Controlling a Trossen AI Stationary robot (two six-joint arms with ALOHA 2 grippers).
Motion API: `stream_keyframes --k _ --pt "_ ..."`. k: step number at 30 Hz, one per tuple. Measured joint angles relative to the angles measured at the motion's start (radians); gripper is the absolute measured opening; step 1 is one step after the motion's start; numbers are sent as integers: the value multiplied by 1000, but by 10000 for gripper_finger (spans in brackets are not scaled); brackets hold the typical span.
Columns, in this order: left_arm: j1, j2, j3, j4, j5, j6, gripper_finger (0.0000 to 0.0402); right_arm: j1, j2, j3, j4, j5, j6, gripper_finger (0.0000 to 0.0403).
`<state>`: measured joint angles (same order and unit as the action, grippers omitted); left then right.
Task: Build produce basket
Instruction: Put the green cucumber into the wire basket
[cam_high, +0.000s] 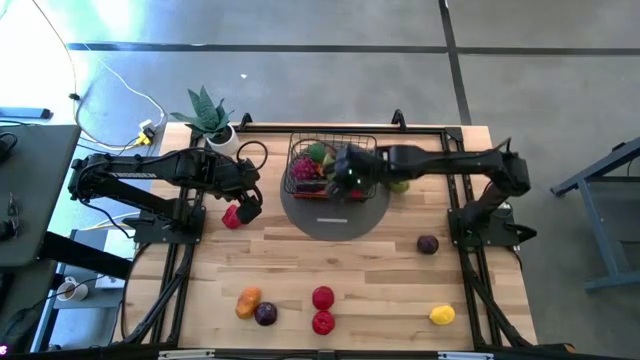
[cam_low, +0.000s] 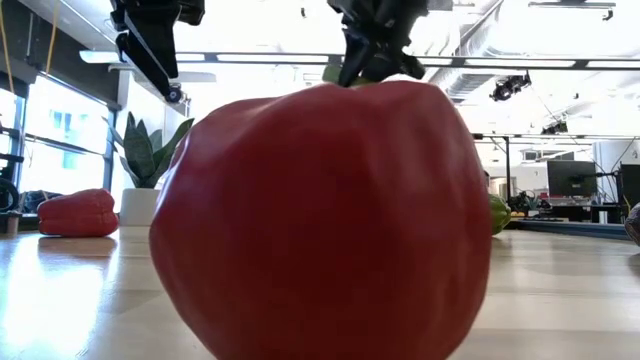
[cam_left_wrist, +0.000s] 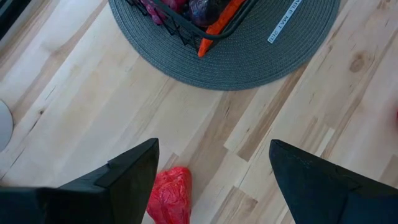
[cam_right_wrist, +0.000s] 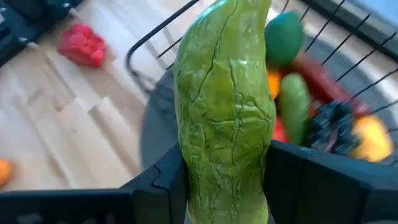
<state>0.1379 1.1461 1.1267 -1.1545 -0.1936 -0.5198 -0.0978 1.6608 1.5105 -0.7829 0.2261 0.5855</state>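
Observation:
The black wire basket stands on a grey round mat and holds several pieces of produce. My right gripper hangs over the basket, shut on a long wrinkled green vegetable. My left gripper is open and points down beside the mat's left side, above a red pepper that lies on the table. The pepper sits by one fingertip, apart from it. My right gripper pinches the green vegetable between its two fingers, one on each long side. The vegetable sticks out ahead, past the fingertips and along them. It is lifted clear, slanting down over the basket's rim.
A potted plant stands at the far left corner. Loose produce lies toward the near edge: an orange piece, a purple one, two red ones, a yellow one. A purple piece lies at the right. A green piece lies by the basket.

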Motion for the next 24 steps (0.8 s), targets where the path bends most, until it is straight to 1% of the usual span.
stream_keyframes --k 5,13,20,24 --pt "0 0 0 0 1 0 296 -97 0 0 -2 -39 -177 134" --pt "0 0 0 0 2 0 296 -243 7 0 1 -39 -491 134" --pt "0 0 0 0 1 -3 296 -311 73 0 16 -51 -673 134" --pt "0 0 0 0 1 -3 296 -331 121 0 7 -65 -722 134"
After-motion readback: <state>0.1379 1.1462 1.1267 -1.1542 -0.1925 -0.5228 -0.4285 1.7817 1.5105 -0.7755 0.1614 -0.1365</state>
